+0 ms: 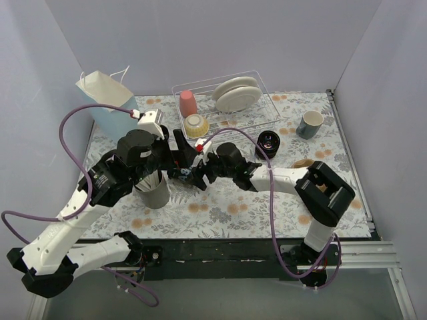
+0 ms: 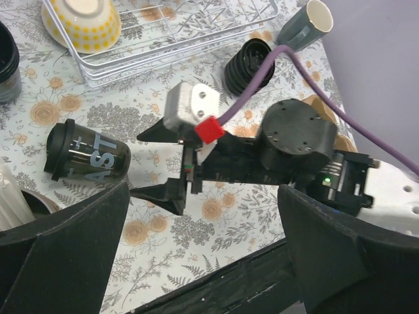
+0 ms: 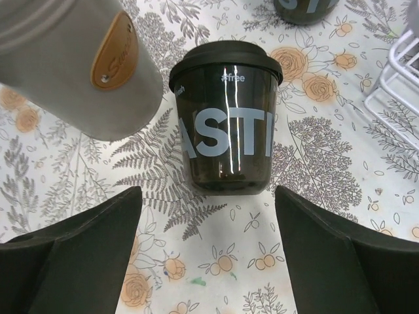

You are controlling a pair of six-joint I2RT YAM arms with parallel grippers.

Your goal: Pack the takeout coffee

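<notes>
One takeout coffee cup (image 3: 226,118), black with a black lid and pale lettering, lies on its side on the floral tablecloth. Its base faces my right gripper (image 3: 206,222), which is open, and the cup sits just beyond the fingertips, not between them. In the left wrist view the same cup (image 2: 88,154) lies just left of the right gripper (image 2: 141,163). A second black cup (image 3: 304,10) shows at the far edge. My left gripper (image 2: 203,255) hangs open over bare cloth, above the right arm. In the top view both grippers meet mid-table and cover the cup.
A grey utensil cup (image 1: 155,192) stands close left of the lying cup. A white and blue paper bag (image 1: 107,93) stands back left. The wire dish rack (image 1: 267,110) holds plates, a pink cup and a yellow bowl. A black stack (image 1: 269,143) and a blue-grey mug (image 1: 310,123) sit to the right.
</notes>
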